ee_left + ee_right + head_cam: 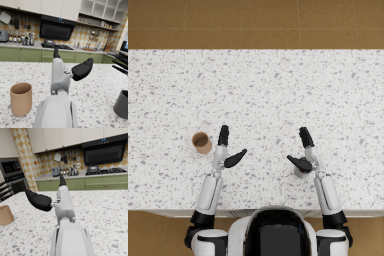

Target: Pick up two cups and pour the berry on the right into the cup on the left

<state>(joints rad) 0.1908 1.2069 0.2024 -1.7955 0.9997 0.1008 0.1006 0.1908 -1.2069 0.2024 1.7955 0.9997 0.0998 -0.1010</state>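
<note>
A tan cup [201, 142] stands upright on the speckled counter [258, 90], just left of my left hand [226, 151], which is open and apart from it. In the left wrist view the tan cup [21, 98] stands beside the forearm, with the left hand [79, 69] past it. A dark grey cup [301, 172] stands under the thumb of my open right hand [304, 151], partly hidden. It shows as the grey cup [122, 104] at the left wrist view's edge. The right wrist view shows my right hand [40, 200] and the tan cup [5, 215]; no berry shows anywhere.
The counter's front edge [178, 212] runs close to my arms. Brown floor [253, 25] lies beyond the far edge. Green kitchen cabinets [30, 55] and a stove [105, 171] stand behind, far off.
</note>
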